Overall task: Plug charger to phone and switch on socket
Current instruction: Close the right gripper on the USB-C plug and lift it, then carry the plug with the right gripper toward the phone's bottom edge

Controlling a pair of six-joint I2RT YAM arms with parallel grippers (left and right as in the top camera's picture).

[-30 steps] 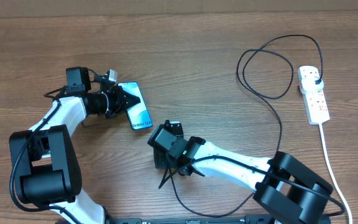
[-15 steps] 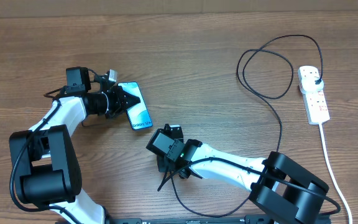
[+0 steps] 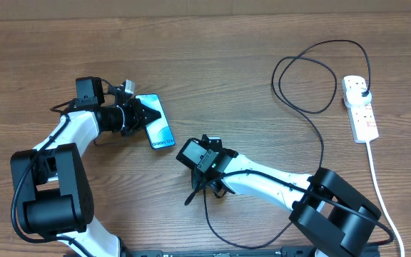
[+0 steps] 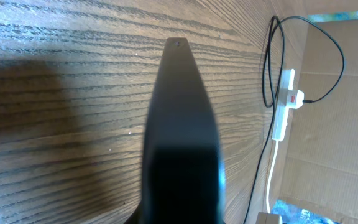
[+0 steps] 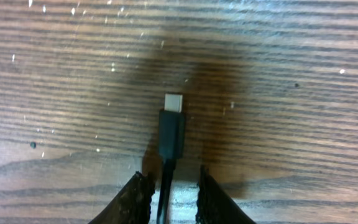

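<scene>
Right gripper first: we see its fingers slightly parted, with the charger cable running between them. The cable hugs one finger and a sliver of light shows on the other side, so no pinch. The small plug tip pokes out ahead over the table. Over on the left, the left gripper is pressed together, its tip on the edge of the phone, which it holds up off the table, screen up. We've got the right gripper near the phone's lower end, not touching it. Far right, the socket carries the charger's white plug in the outlet at its far end.
</scene>
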